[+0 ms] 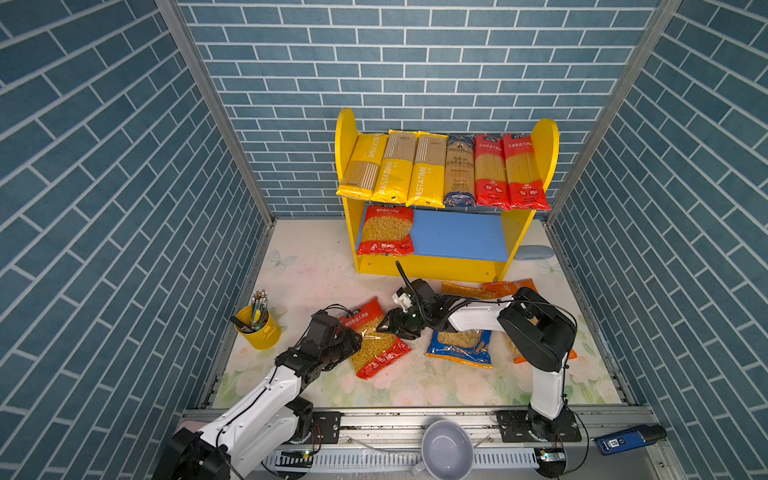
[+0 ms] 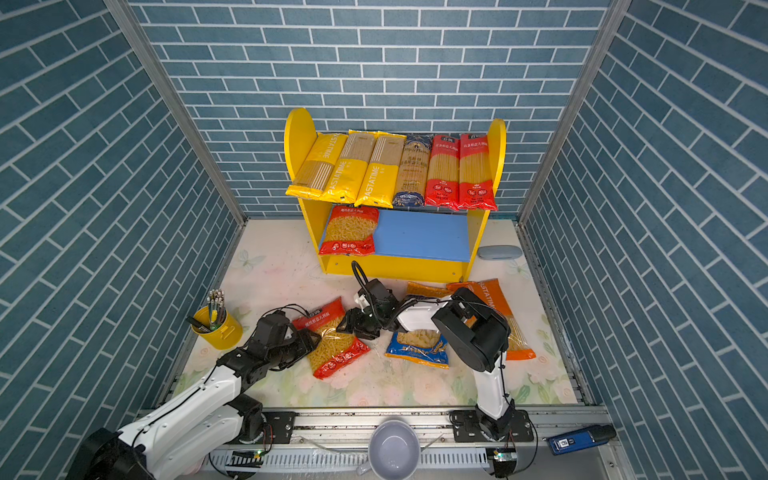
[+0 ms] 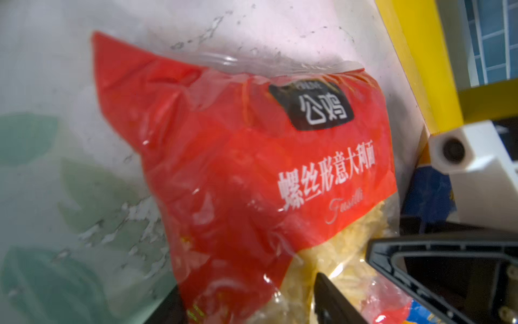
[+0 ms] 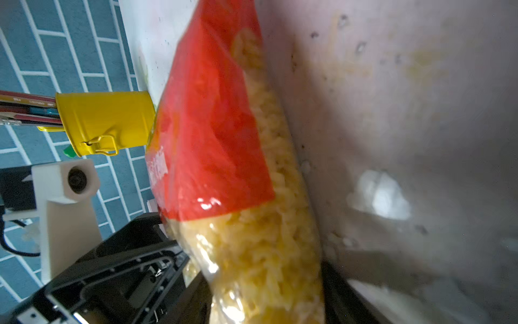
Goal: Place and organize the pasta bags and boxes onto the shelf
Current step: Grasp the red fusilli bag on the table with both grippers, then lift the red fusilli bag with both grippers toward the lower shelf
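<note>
The shelf (image 1: 428,268) stands at the back of the table (image 1: 316,266). Its upper board carries 6 long packs side by side, counted from the shelf's left end: 3 yellow packs (image 1: 392,170), 1 dark-blue pack (image 1: 459,170) and 2 red packs (image 1: 509,170). On the blue lower board (image 1: 461,235), at the shelf's left end, lies 1 shelved bag (image 1: 385,230), red, full of spiral pasta.

3 more bags are in front of the shelf. The red bag (image 1: 380,336) of spirals sits slanted in front of the shelf's left half, and both grippers meet at it. In the left wrist view the bag runs between the black fingers (image 3: 330,303) of the left gripper (image 1: 356,338), which stand about half open. Whether they pinch the plastic I cannot tell. The right gripper (image 1: 392,326) reaches over from the shelf's right side. In the right wrist view the bag's clear, pasta-filled part fills its jaws, which are closing on it.

The blue bag (image 1: 461,347) lies in front of the shelf's middle, just beside the red bag. 1 orange bag lies near the shelf's front right corner, partly under the right arm. A yellow pencil cup (image 1: 259,332) stands well left of the shelf.
</note>
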Robot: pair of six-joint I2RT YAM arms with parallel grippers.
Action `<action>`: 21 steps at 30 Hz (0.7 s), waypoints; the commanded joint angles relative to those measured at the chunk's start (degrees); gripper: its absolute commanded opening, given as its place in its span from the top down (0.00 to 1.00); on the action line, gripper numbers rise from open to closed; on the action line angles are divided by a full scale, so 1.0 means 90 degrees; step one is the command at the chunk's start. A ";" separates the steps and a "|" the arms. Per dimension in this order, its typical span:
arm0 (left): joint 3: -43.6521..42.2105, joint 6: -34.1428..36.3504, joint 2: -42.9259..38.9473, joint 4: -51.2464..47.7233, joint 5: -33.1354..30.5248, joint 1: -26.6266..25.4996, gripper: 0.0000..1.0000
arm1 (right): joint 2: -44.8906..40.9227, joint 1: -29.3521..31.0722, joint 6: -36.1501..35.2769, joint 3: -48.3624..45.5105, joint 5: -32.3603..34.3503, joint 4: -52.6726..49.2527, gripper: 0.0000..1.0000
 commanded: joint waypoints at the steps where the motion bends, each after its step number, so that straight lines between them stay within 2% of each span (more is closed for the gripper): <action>1: -0.0124 0.0115 0.0053 0.0311 0.0088 -0.0023 0.44 | 0.0400 0.0113 0.0325 0.0209 -0.0298 0.0394 0.42; 5: -0.0197 0.0123 0.0039 0.0431 0.0185 -0.0028 0.49 | 0.0372 0.0137 0.0382 0.0158 -0.0404 0.0779 0.46; 12: -0.0069 0.0153 -0.0127 0.0330 0.0255 -0.0030 0.49 | -0.0042 0.0118 0.0500 -0.0148 -0.0314 0.1491 0.68; 21: 0.0290 0.0253 -0.0587 -0.0350 0.0206 -0.0022 0.44 | -0.0727 0.0117 0.0515 -0.0529 -0.0138 0.1660 0.81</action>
